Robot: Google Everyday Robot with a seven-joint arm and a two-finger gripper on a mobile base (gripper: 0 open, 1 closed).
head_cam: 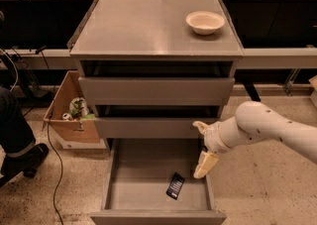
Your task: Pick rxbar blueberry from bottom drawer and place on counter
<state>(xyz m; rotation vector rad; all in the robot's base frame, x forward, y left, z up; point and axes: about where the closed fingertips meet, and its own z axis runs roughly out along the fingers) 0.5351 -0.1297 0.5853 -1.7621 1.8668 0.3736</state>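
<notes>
The rxbar blueberry (175, 185), a small dark bar, lies flat on the floor of the bottom drawer (143, 179), toward its right front. The drawer is pulled out and open. My gripper (202, 145) hangs over the drawer's right side, just above and to the right of the bar, not touching it. Its pale fingers (205, 163) are spread apart and hold nothing. The counter (148, 21) is the grey top of the cabinet above.
A cream bowl (205, 22) stands on the counter's back right. The two upper drawers (156, 90) are slightly ajar. A cardboard box (69, 115) of rubbish sits on the floor to the left, beside a person's leg (17, 140) and a cable.
</notes>
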